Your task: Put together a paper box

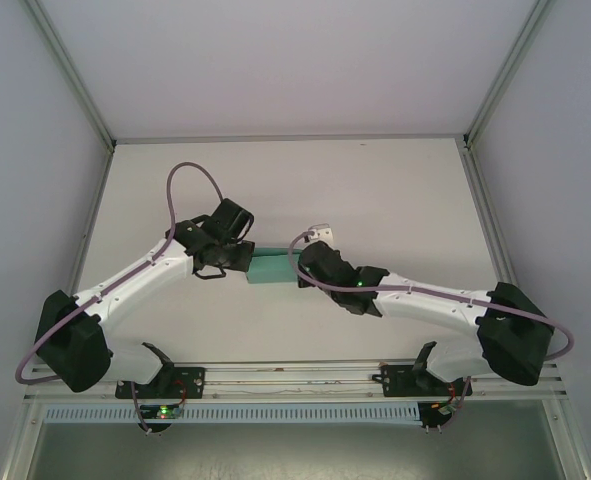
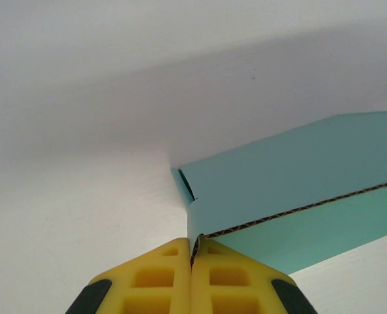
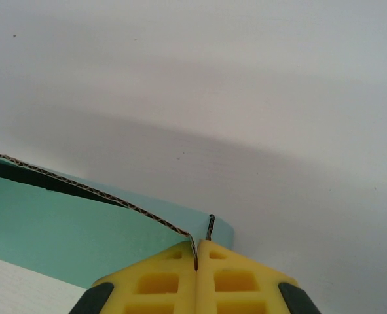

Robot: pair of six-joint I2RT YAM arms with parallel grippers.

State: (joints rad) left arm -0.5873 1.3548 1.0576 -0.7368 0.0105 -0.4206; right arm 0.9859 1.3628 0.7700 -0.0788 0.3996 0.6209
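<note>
The teal-green paper box [image 1: 272, 268] lies between the two arms at the middle of the white table. My left gripper [image 1: 237, 258] is at its left end, and in the left wrist view its yellow fingers [image 2: 155, 275] are shut on a corner of the box [image 2: 291, 196], whose corrugated edge runs off to the right. My right gripper [image 1: 305, 268] is at the right end. In the right wrist view its yellow fingers [image 3: 236, 278] pinch a folded card edge of the box [image 3: 69, 229]; the panel stretches left.
White table [image 1: 375, 190] enclosed by white walls with metal rails [image 1: 70, 75] at the left and right. Purple cables [image 1: 190, 175] loop over both arms. The arm bases stand on the frame [image 1: 295, 380] at the near edge.
</note>
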